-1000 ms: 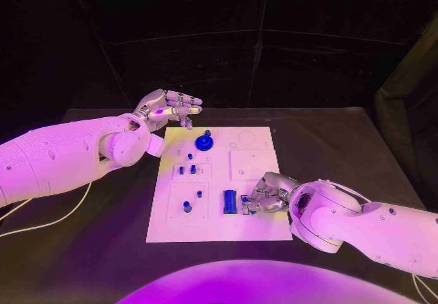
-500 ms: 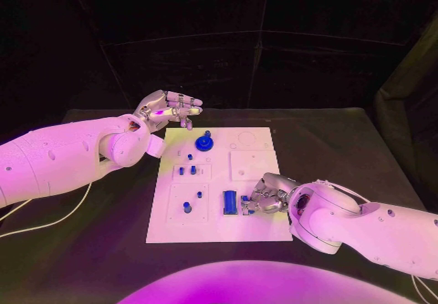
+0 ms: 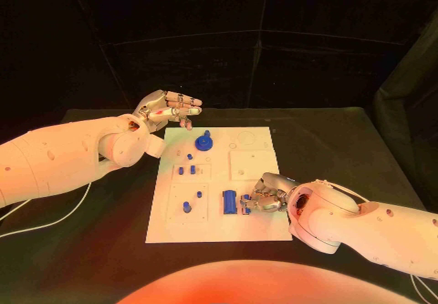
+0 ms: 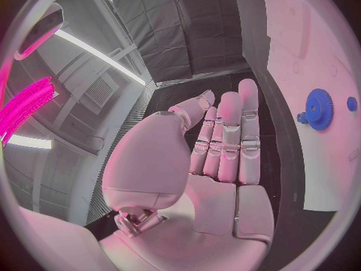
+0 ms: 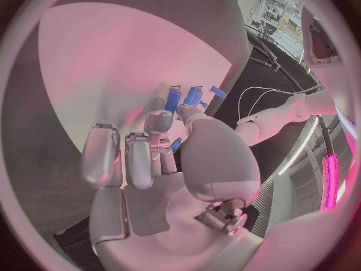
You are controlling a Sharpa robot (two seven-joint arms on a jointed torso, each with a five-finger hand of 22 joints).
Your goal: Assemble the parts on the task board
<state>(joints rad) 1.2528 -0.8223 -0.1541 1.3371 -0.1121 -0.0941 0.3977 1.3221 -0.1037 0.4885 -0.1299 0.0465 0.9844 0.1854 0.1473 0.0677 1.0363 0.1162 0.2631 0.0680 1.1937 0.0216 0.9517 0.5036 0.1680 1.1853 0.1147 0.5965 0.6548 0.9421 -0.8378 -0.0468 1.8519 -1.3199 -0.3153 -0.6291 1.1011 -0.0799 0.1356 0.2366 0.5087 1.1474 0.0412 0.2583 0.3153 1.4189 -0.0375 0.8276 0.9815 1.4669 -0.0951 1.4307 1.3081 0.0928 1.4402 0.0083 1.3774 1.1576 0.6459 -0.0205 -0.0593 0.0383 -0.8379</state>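
Note:
The white task board [image 3: 251, 221] lies in the middle of the black table. My right hand [image 3: 266, 195] hovers over the board's near right part and pinches a small blue part [image 3: 245, 204] between thumb and a finger, right beside a blue block [image 3: 228, 201]. The right wrist view shows that part [image 5: 174, 144] at the fingertips, with the block [image 5: 194, 95] just beyond. My left hand [image 3: 167, 107] hovers above the board's far left corner with fingers stretched out and nothing in the palm [image 4: 218, 156]. A blue gear [image 3: 204, 142] stands on the board near it, and the gear [image 4: 319, 108] is lower than the left fingers.
Small blue pegs [image 3: 187, 170] stand in the board's left column, one more [image 3: 186, 206] nearer me. A white cable [image 3: 55, 218] runs over the table at the left. Bare black table [image 3: 347, 145] lies right of the board.

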